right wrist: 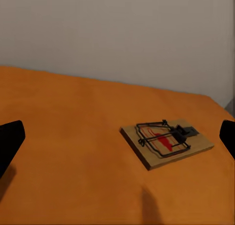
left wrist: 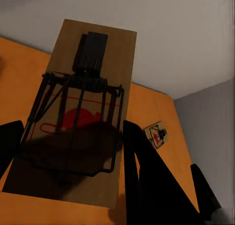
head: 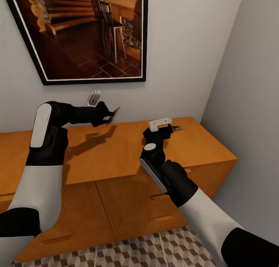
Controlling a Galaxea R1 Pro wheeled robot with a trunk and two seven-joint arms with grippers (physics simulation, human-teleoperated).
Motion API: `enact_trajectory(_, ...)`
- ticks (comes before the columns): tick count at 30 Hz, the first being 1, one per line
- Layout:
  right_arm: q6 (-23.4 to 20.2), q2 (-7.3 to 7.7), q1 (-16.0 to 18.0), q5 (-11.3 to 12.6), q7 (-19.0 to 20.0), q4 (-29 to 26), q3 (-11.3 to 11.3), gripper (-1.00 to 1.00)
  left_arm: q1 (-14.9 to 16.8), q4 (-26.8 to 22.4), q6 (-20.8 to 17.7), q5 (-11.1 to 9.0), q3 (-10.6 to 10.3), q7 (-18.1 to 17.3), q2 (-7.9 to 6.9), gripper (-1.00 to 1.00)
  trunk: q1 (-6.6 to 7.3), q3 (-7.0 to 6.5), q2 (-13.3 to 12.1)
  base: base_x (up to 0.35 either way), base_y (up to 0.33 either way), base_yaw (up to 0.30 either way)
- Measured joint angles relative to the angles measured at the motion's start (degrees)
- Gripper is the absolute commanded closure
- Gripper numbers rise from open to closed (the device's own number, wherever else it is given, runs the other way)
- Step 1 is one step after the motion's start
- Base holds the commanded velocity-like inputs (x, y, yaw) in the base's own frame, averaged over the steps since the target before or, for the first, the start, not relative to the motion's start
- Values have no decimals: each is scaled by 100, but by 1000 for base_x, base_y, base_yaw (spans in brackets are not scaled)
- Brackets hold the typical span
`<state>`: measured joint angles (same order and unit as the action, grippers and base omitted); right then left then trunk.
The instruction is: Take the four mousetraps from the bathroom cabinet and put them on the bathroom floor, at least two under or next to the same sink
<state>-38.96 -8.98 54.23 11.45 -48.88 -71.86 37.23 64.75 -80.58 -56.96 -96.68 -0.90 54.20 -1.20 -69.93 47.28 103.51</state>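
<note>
1. the cabinet (head: 116,150) runs along the grey wall, a low, wide orange-brown chest with a flat top and slim handles on its drawer fronts. a dark-framed picture (head: 83,30) hangs above it.
2. a strip of floor (head: 155,251) shows at the cabinet's foot, tiled in a brown, beige and cream cube pattern.
3. the left gripper (head: 109,116) is raised above the cabinet top and clamped on a held trap (left wrist: 81,112). up close it is a thin tan board with a dark wire frame, a coiled spring, a black block and a red mark. it throws a shadow on the wood below.
4. the right gripper (head: 170,132) sits low over the right end of the top, its fingers (right wrist: 10,141) spread wide, with nothing between them.
5. a second trap (right wrist: 166,141) lies flat on the top just ahead of that gripper, near the right end. it has the same tan wood, dark wire and red mark.
</note>
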Motion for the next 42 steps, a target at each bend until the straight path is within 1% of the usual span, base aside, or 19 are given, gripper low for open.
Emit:
enact_trajectory(2,-23,41,0,3,65,-6,-1,-100,57,6,-4,-5,9,-53,1,100,0,0,0,0,0,0)
enact_trajectory(6,-35,58,0,15,194,46,17,-100,186,14,4,-22,13,-159,29,100,0,0,0,0,0,0)
enact_trajectory(9,-38,98,0,17,291,122,20,-100,282,30,31,-149,7,-238,53,100,0,0,0,0,0,0)
enact_trajectory(10,-39,126,-1,19,523,150,20,-100,661,37,28,-238,1,-936,90,100,-1,2,-1,0,0,0)
enact_trajectory(11,-42,146,-2,12,544,172,22,-100,1157,39,78,-360,-5,-963,140,100,1,-1,1,0,0,0)
enact_trajectory(12,-41,160,-4,14,553,186,21,-100,1152,48,58,-371,-3,-960,185,100,0,0,0,0,0,0)
enact_trajectory(15,-41,174,-6,10,564,205,23,-100,1588,181,81,-579,15,-970,263,100,1,-1,1,0,0,0)
enact_trajectory(17,-43,169,-7,6,565,209,23,-100,1907,279,88,-857,20,-978,281,100,1,-1,1,0,0,0)
enact_trajectory(18,-46,164,-7,1,563,210,21,-100,2114,319,105,-1116,22,-975,288,100,1,-1,1,0,0,0)
enact_trajectory(19,-51,161,-8,0,562,211,20,-100,2248,340,102,-1238,22,-969,288,100,1,-1,1,0,0,0)
enact_trajectory(21,-56,159,-8,-3,557,211,23,-100,2515,398,109,-1412,23,-961,291,100,1,-1,1,0,0,0)
enact_trajectory(22,-57,158,-8,-4,555,212,22,-100,2588,424,103,-1431,23,-959,292,100,0,0,0,0,0,0)
enact_trajectory(27,-66,151,-8,-4,552,205,22,-100,2696,490,107,-1468,36,-957,286,100,0,0,0,0,0,0)
enact_trajectory(36,-67,124,-23,-4,550,202,24,-100,2712,528,100,-1462,15,-950,285,100,0,0,0,0,0,0)
enact_trajectory(42,-67,119,-66,-10,541,181,25,-100,2710,680,100,-1455,14,-948,286,100,0,0,0,0,0,0)
